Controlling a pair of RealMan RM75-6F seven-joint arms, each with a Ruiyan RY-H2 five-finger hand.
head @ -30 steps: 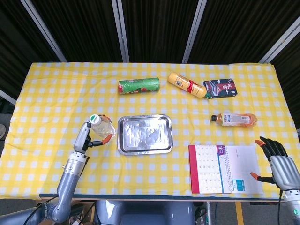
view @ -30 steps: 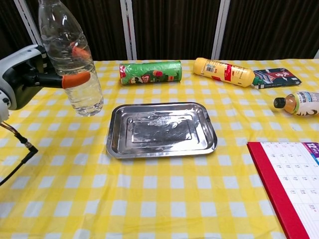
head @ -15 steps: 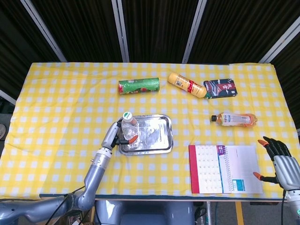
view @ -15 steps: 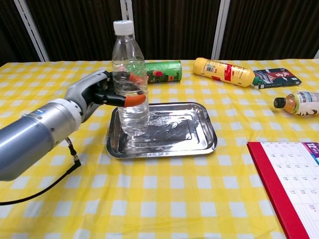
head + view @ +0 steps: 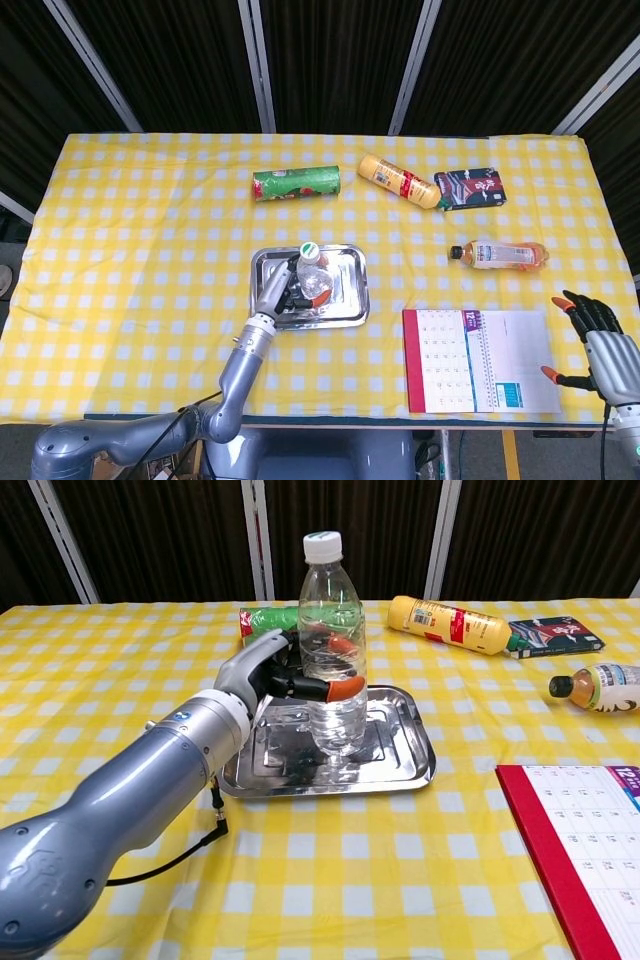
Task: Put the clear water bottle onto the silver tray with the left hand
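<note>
The clear water bottle (image 5: 333, 660) with a white cap stands upright over the middle of the silver tray (image 5: 407, 765). Its base is at the tray's floor or just above; I cannot tell if it touches. My left hand (image 5: 275, 675) grips the bottle's middle from the left, orange fingertips wrapped around its front. From the head view the bottle (image 5: 312, 275) and left hand (image 5: 283, 290) sit over the tray (image 5: 345, 310). My right hand (image 5: 600, 345) hovers open over the table's right front corner, holding nothing.
A green can (image 5: 297, 184), a yellow bottle (image 5: 398, 181) and a dark packet (image 5: 471, 188) lie at the back. An orange drink bottle (image 5: 500, 255) lies on the right. A red-edged calendar (image 5: 480, 360) lies at the front right.
My left hand carried the bottle rightward from the table left of the tray to over the tray's middle. The right hand barely shifted.
</note>
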